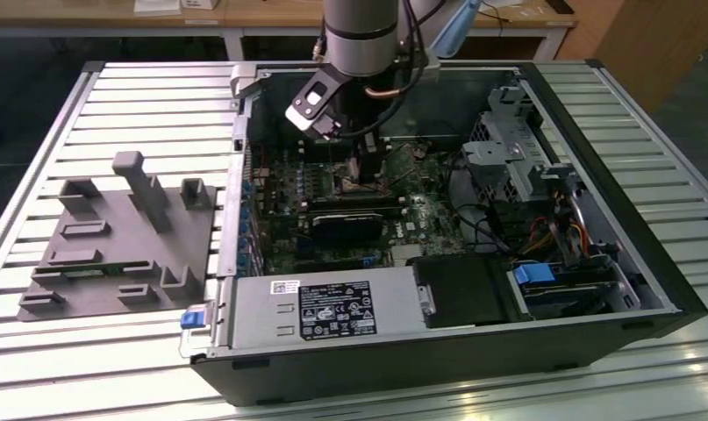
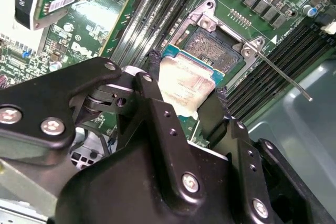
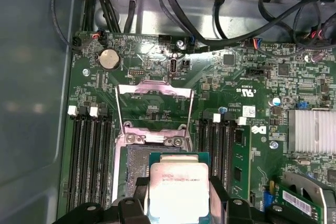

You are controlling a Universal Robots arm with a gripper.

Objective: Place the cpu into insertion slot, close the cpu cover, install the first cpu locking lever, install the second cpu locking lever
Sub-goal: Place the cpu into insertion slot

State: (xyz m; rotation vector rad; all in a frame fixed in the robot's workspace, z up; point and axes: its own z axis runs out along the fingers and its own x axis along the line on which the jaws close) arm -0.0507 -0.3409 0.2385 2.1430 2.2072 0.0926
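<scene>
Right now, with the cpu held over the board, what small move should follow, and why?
Probably a small shift to square the cpu over the insertion slot before lowering. The gripper grips it by two edges, the cpu cover is swung open, and part of the slot's dark bed shows past the chip's edge.

print: "DELL" legible | cpu point(image 3: 178, 188): dark lines of print on its metal top, unreadable | power supply point(image 1: 260, 320): large black-and-white label point(image 1: 336, 309) and small white sticker point(image 1: 284, 286), both unreadable | motherboard point(image 3: 212, 80): white silkscreen marks, one reading "DELL", and a white sticker point(image 3: 248, 110), unreadable
</scene>
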